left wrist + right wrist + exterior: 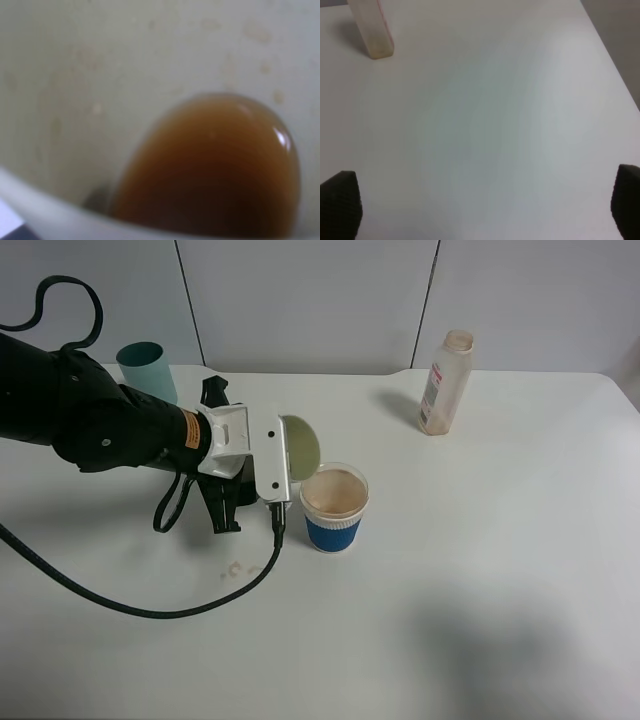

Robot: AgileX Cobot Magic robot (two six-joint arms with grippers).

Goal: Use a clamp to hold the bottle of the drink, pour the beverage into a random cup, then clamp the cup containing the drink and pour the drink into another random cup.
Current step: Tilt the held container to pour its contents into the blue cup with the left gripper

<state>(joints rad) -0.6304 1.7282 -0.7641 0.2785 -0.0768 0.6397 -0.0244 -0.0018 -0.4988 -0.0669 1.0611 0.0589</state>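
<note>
Here the left fingers (274, 466) are clenched on the tumbler (302, 445), holding it tipped well over on its side above the bench (480, 570). Its mouth faces down and to the right, its lip just over the near-left rim of the cup (333, 510). The left wrist view looks into the tumbler, where the drink (210, 170) pools dark brown against the lower wall, close to the rim. Whether any is running out I cannot tell. The cup stands upright, brownish inside. The bottle (445, 385) stands upright well apart, at the back of the bench, right of the middle. A teal tumbler (147, 368) stands at the far left behind the arm. The right fingers (340, 205) are released, spread wide over bare bench, with the bottle's base in that view's far corner
</note>
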